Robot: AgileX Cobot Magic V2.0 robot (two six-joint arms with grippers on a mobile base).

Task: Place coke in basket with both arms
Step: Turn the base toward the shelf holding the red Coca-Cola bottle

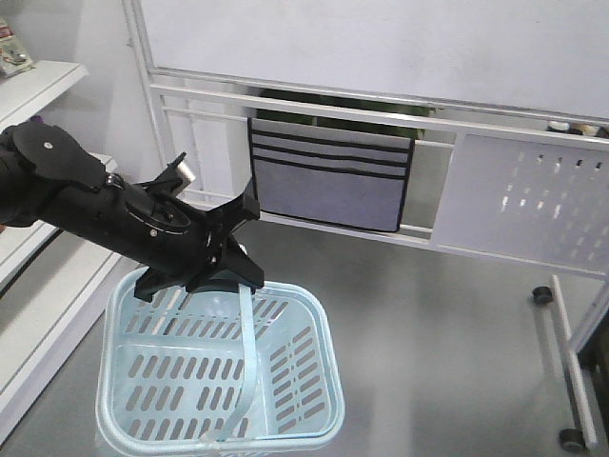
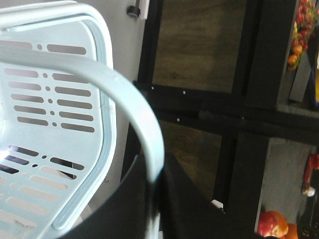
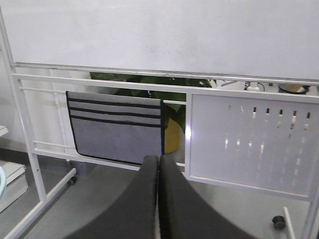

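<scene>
One light blue basket [image 1: 295,367], near left, hanging over grey floor [image 1: 428,324] by swing handle [image 1: 249,352]. Left end effector [image 1: 236,255]: clamped on that handle. Right end effector [image 3: 158,164]: fingers [image 3: 144,199] pressed together, gripping nothing, facing grey pocket organiser [image 3: 117,127] on far white frame [image 3: 99,82].

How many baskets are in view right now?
1: the light blue basket, hanging by its handle from the left pincer. None seen elsewhere.

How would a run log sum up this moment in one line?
left pincer: shut on basket | right pincer: shut, empty | coke: unseen
</scene>
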